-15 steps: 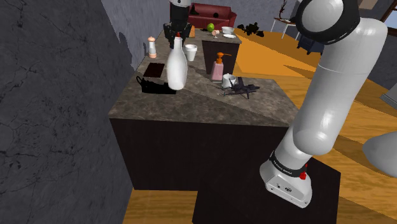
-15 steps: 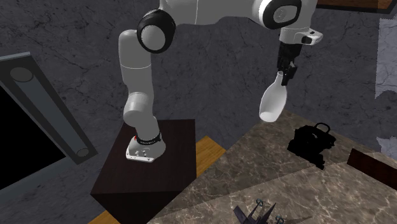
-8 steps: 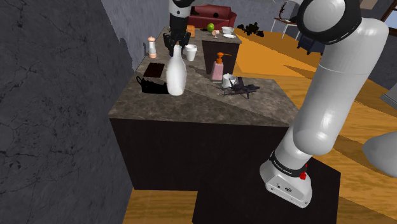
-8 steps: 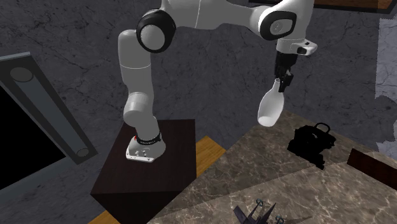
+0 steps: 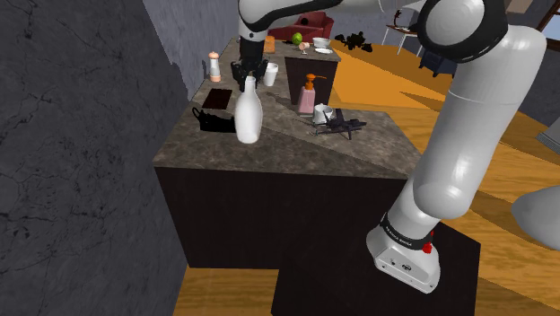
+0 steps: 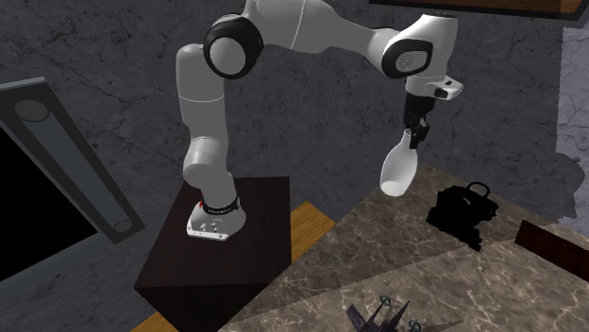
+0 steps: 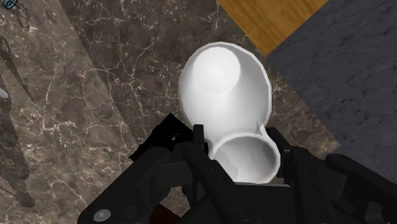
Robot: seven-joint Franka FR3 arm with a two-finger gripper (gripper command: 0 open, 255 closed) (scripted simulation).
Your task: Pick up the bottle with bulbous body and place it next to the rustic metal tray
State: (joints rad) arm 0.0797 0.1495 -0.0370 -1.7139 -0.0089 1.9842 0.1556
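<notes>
Currently the gripper [image 5: 249, 77] [image 6: 413, 138] [image 7: 244, 156] clasps the white bottle [image 5: 249, 117] [image 6: 398, 170] [image 7: 222, 81] by its narrow neck. Both black fingers [image 7: 195, 159] press against the neck, one on each side, just under the open mouth. The bulbous body hangs below the gripper.

Reference object: the black handled tray [image 5: 217, 121] [image 6: 463, 211], which stands on the dark marbled counter [image 5: 296, 153] [image 6: 453, 278] [image 7: 95, 95].

1. Bottle position, shoulder view: the bottle's body overlaps the right end of the tray. Contact between the two cannot be told from this view.
2. Bottle position, second exterior view: the bottle hangs to the left of the tray and higher than it, apart from it. The body is tilted, with the base swung to the left of the neck. The base appears clear of the counter, near the counter's corner.
3. Wrist view: the bottle's base faces the counter close to the counter's edge.

Other items, shoulder view:
- A dark flat mat [image 5: 218, 96] lies just behind the tray.
- A white cup [image 5: 268, 74] stands behind the tray and to its right.
- A pink dispenser [image 5: 309, 95] with an orange pump stands well to the right of the tray.

The white arm [image 5: 467, 153] [image 6: 203, 123] rises from the dark stand [image 5: 359, 283] [image 6: 222, 250] and reaches over to the tray's side of the counter.
</notes>
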